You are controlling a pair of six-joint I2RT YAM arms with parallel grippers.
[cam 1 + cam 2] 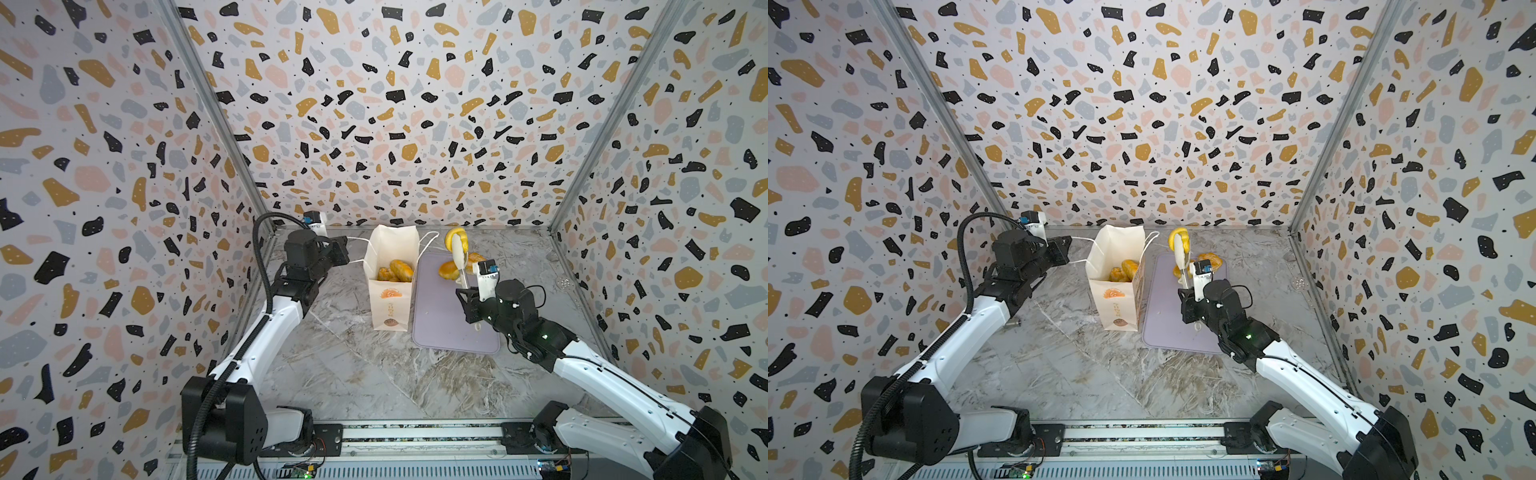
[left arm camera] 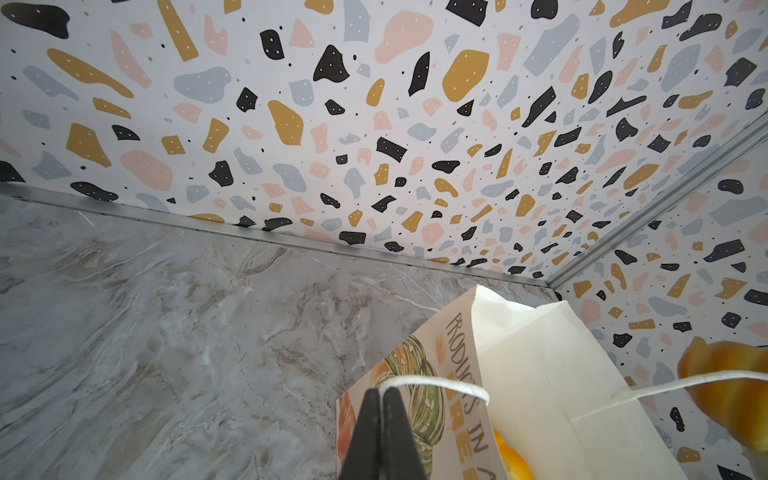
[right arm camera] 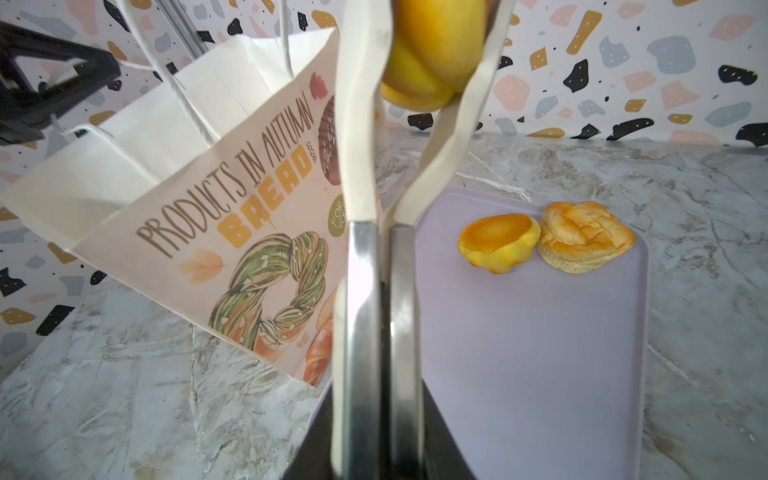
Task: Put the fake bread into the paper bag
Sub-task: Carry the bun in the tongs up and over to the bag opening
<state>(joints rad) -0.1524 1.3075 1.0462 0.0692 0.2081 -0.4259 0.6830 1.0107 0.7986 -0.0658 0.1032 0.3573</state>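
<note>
The paper bag [image 1: 390, 299] [image 1: 1115, 299] stands open at the back middle, with golden breads [image 1: 399, 270] [image 1: 1127, 268] inside. My left gripper [image 1: 347, 249] [image 2: 381, 392] is shut on the bag's white string handle [image 2: 436, 380], drawn out to the bag's left. My right gripper [image 1: 467, 291] [image 3: 382, 415] is shut on the metal handles of a pair of tongs [image 1: 458, 257] [image 3: 365, 270]. The tongs' cream tips pinch a yellow striped roll [image 1: 453, 237] [image 3: 436, 54], held up right of the bag's mouth. A round bun [image 3: 498, 243] and a plaited pastry [image 3: 586, 241] lie on the lilac tray [image 1: 449, 328].
The tray [image 1: 1167, 324] lies flat right beside the bag. A small clear round thing [image 1: 565, 283] sits on the marble top near the right wall. Patterned walls close in the back and both sides, and a rail runs along the front.
</note>
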